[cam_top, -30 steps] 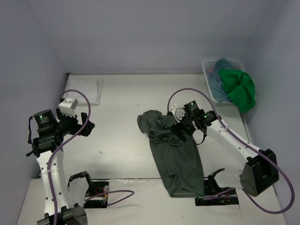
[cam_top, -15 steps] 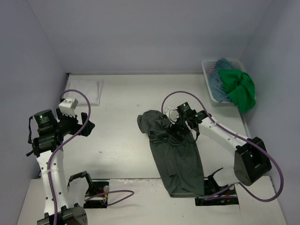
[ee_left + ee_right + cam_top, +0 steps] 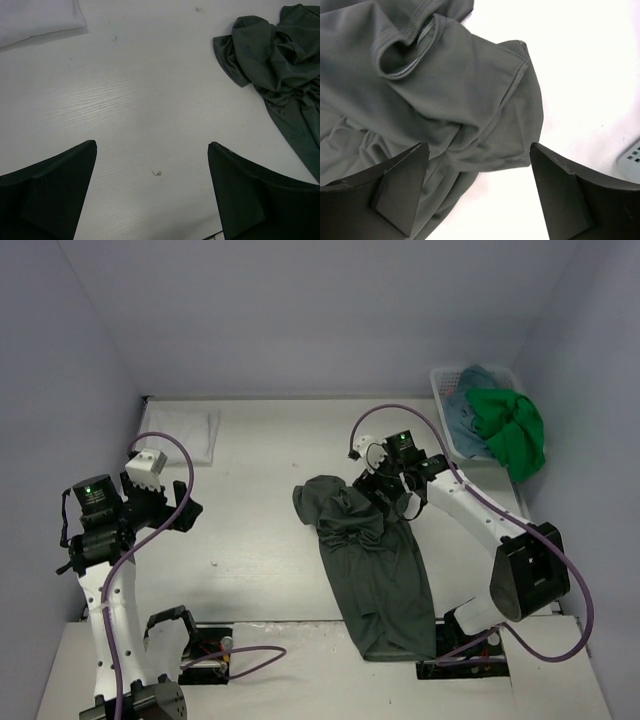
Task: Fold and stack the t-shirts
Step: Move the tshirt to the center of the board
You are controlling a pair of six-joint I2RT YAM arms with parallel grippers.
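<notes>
A dark grey-green t-shirt [image 3: 378, 565] lies crumpled and long on the table, its bunched collar end toward the back. My right gripper [image 3: 383, 490] hovers open over that end. In the right wrist view a sleeve of the dark shirt [image 3: 445, 80] lies between and beyond the right gripper's [image 3: 479, 146] wide-apart fingers, untouched. A folded white t-shirt [image 3: 186, 432] sits at the back left. Bright green [image 3: 515, 435] and teal-blue [image 3: 468, 408] t-shirts fill the basket. My left gripper [image 3: 187, 504] is open over bare table, far left of the dark shirt [image 3: 275, 55].
The white mesh basket [image 3: 442, 400] stands at the back right against the wall; its corner [image 3: 632, 160] shows in the right wrist view. The white shirt's edge [image 3: 35, 20] shows in the left wrist view. Purple cables loop over both arms.
The right gripper has moved back and slightly right, from over the shirt's bunched middle to its upper right sleeve. The left arm has not moved.
</notes>
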